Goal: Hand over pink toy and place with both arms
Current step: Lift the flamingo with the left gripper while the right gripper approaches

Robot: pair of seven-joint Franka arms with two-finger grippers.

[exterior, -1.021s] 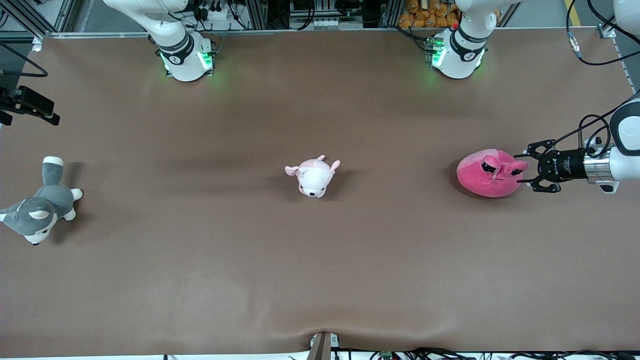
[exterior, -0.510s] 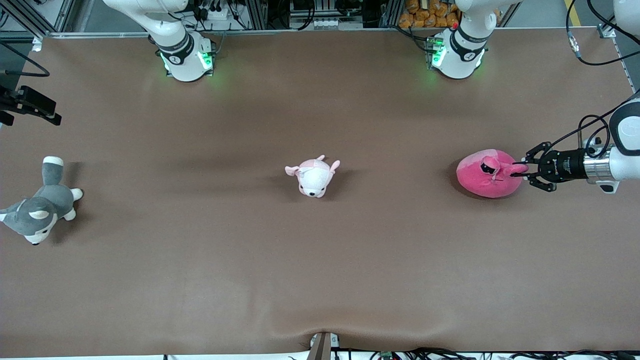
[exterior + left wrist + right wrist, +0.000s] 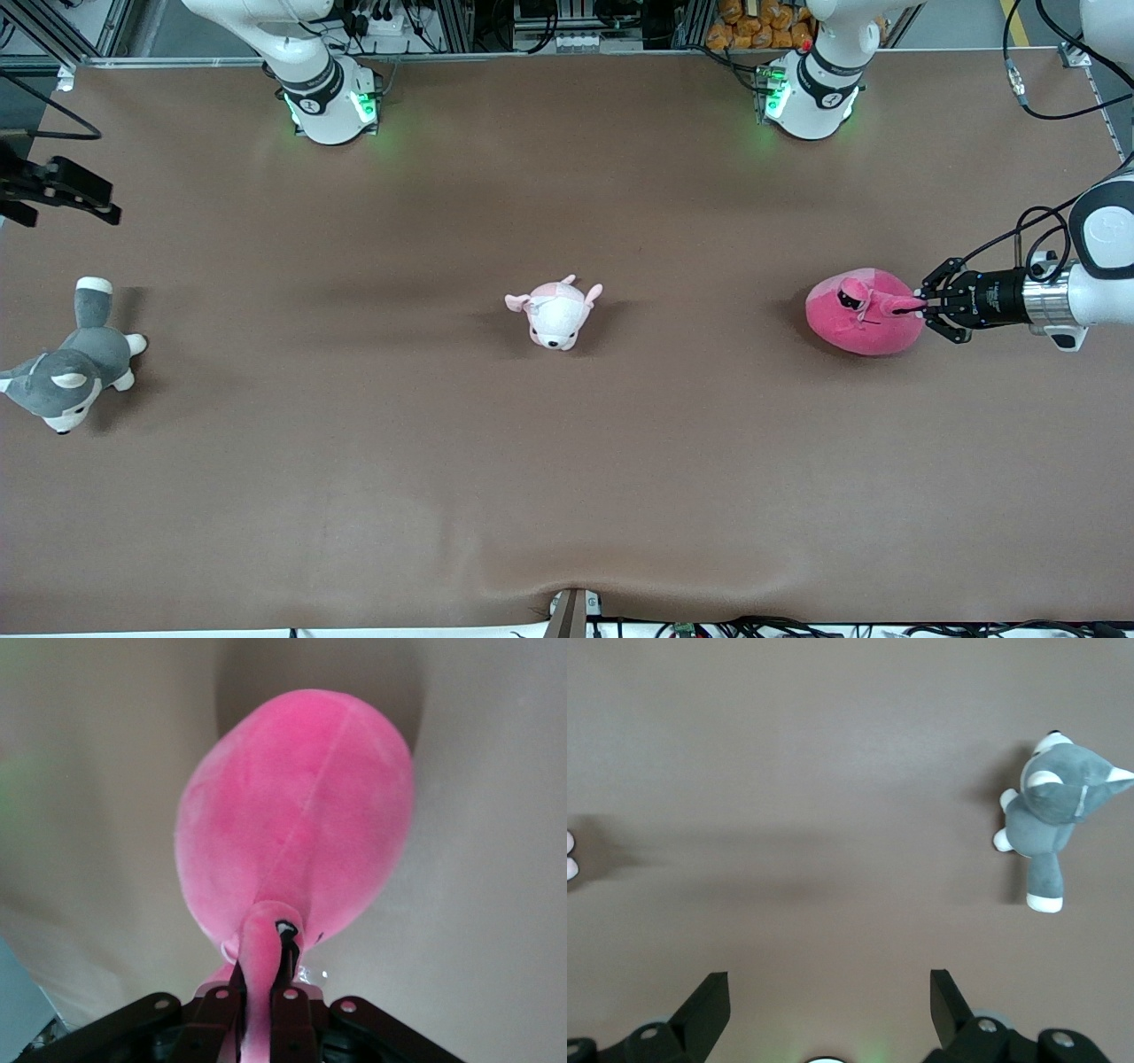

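The pink toy [image 3: 864,315] sits on the brown bench [image 3: 567,461] at the left arm's end, at about 3 o'clock from the pale puppy plush [image 3: 555,314] in the middle. The left end effector [image 3: 926,307] is pinching one floppy ear of the pink toy between its fingers [image 3: 285,970]. The right end effector [image 3: 824,1010] waits up over the right arm's end, spread wide, with the grey husky plush [image 3: 66,372] below it.
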